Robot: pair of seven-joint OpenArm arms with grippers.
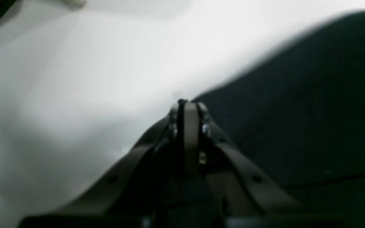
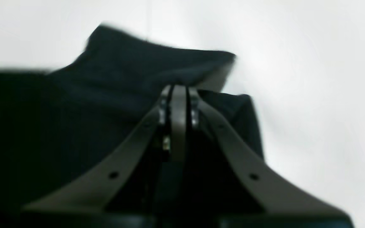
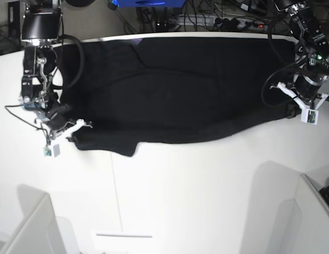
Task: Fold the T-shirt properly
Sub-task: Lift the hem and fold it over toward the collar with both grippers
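Cloth is lying spread across the far half of the white table: the T-shirt, black and plain side up, its near hem sagging toward the middle. The right gripper is pinching the shirt's near corner at one end, jaws pressed together on fabric; the left gripper is clamping the opposite near corner likewise. Judging by this, both arms are carrying a fold, so they should be moving level and together, keeping the hem taut.
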